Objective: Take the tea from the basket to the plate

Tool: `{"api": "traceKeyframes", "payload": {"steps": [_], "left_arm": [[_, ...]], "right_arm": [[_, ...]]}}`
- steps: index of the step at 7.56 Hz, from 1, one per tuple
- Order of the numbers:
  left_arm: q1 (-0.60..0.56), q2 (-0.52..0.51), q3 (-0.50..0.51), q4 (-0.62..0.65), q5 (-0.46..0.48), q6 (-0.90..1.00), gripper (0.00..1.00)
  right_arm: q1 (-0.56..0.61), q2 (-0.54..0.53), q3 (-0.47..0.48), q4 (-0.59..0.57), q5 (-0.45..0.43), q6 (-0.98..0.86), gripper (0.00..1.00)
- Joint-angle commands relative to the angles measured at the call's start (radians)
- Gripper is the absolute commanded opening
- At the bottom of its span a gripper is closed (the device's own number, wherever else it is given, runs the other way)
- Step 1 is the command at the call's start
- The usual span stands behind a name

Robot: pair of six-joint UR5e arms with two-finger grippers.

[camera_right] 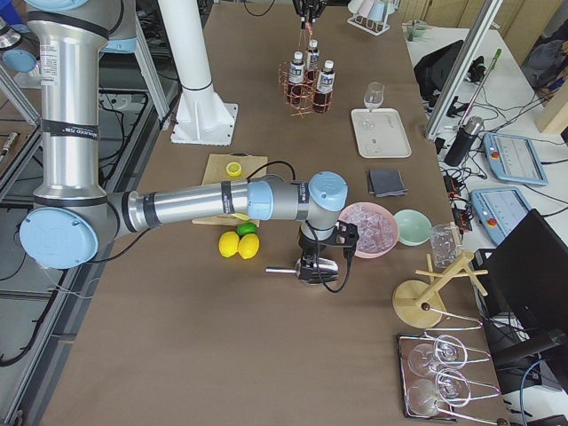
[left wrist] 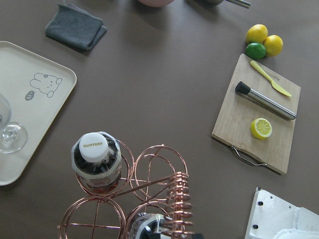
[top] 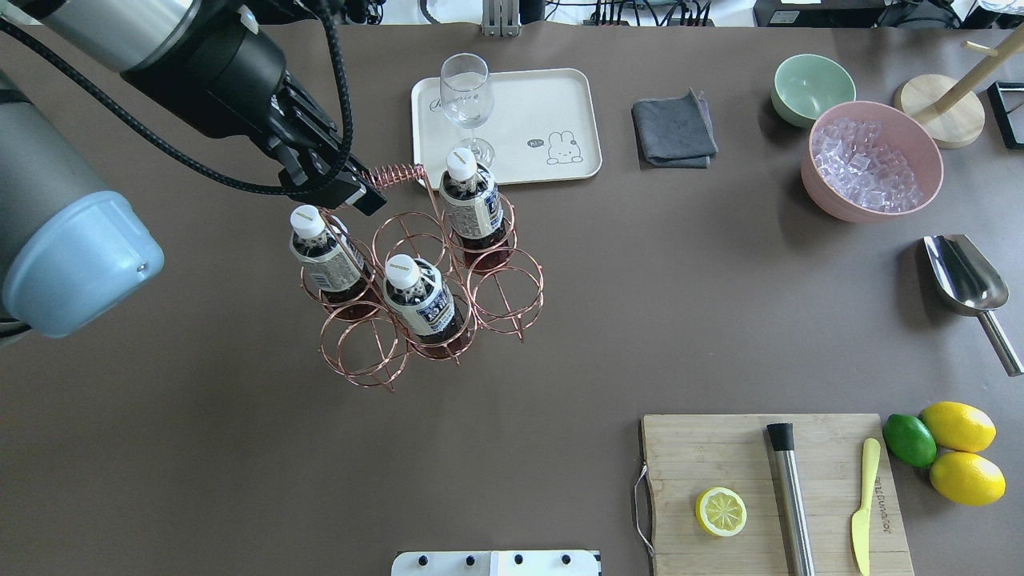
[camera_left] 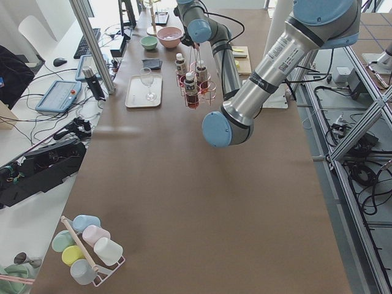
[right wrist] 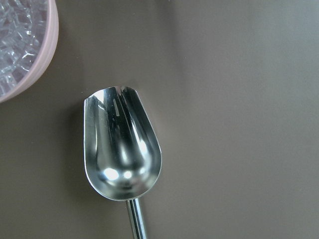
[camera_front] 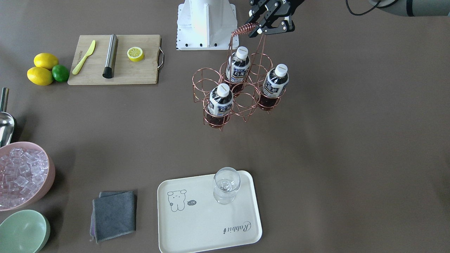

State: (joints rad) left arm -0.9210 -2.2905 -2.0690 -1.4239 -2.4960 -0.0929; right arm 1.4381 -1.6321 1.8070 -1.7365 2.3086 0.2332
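The copper wire basket (camera_front: 246,105) is over the middle of the table with three tea bottles (camera_front: 240,64) (camera_front: 276,81) (camera_front: 220,101) in its rings. My left gripper (camera_front: 258,28) is shut on the coiled top of the basket's handle (top: 394,174). The overhead view shows the same grip (top: 358,192), with the bottles (top: 324,250) below it. The basket is off the table. The cream plate (camera_front: 207,225) holds only a clear glass (camera_front: 226,185). My right gripper (camera_right: 319,262) hangs over a steel scoop (right wrist: 122,144); I cannot tell whether it is open.
A cutting board (camera_front: 116,59) carries a yellow knife, a steel muddler and a half lemon, with lemons and a lime (camera_front: 47,68) beside it. A pink bowl of ice (camera_front: 21,175), a green bowl (camera_front: 23,232) and a grey cloth (camera_front: 114,214) lie near the plate.
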Motion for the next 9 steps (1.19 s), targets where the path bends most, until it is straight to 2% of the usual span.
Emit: {"api": "traceKeyframes", "payload": {"steps": [1,3,4,6,9], "left_arm": [[0.028,0.003,0.018,-0.05,-0.006,-0.004,0.0],[0.08,0.002,0.026,-0.07,-0.001,0.005,0.0],[0.114,0.006,0.027,-0.134,0.0,0.002,0.0],[0.122,0.028,0.035,-0.186,0.0,0.013,0.0],[0.119,0.028,0.069,-0.199,-0.006,0.105,0.0]], "right_arm": [[0.001,0.0,0.0,-0.001,-0.001,0.0,1.0],[-0.001,0.0,0.003,-0.001,0.0,0.0,1.0],[-0.001,0.0,0.0,0.0,-0.001,0.0,1.0],[-0.001,-0.008,-0.002,0.0,-0.003,-0.002,1.0],[-0.016,0.012,0.006,0.005,-0.014,0.002,1.0]]}}
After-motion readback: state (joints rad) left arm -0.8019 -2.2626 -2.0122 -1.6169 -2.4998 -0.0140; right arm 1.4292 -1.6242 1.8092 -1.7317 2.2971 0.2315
